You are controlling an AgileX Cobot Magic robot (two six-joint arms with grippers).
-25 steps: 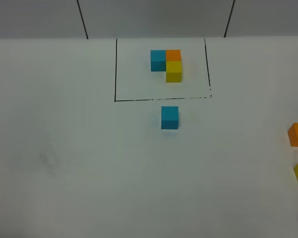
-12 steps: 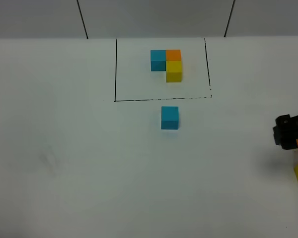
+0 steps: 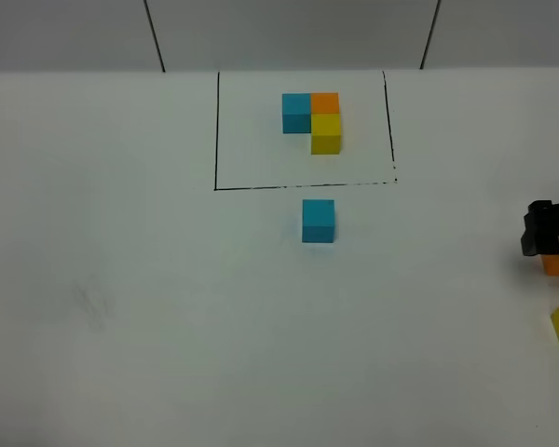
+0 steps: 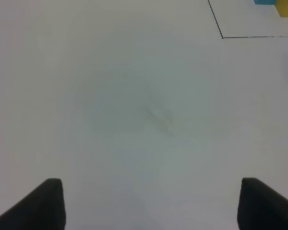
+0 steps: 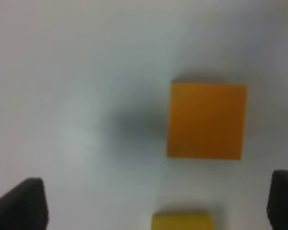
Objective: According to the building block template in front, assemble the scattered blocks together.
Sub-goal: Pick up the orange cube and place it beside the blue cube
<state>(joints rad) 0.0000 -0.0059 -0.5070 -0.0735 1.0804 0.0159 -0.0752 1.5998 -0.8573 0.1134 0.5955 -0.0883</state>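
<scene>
Well inside the black frame [image 3: 298, 185], the three-cube L [image 3: 314, 118]; blue cube [image 3: 319, 221] just outside.

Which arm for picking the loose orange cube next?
Right. The right tool, open, hovers at the small loose orange cube, which lies ahead between its fingers in the right wrist view. The left tool is open over white table, no cube between its fingers.

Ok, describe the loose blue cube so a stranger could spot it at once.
On the white table, find the thin black rectangle drawn at the far side. Just outside its near line sits a blue cube. It stands alone, unlike the blue one in the joined trio inside the rectangle.
</scene>
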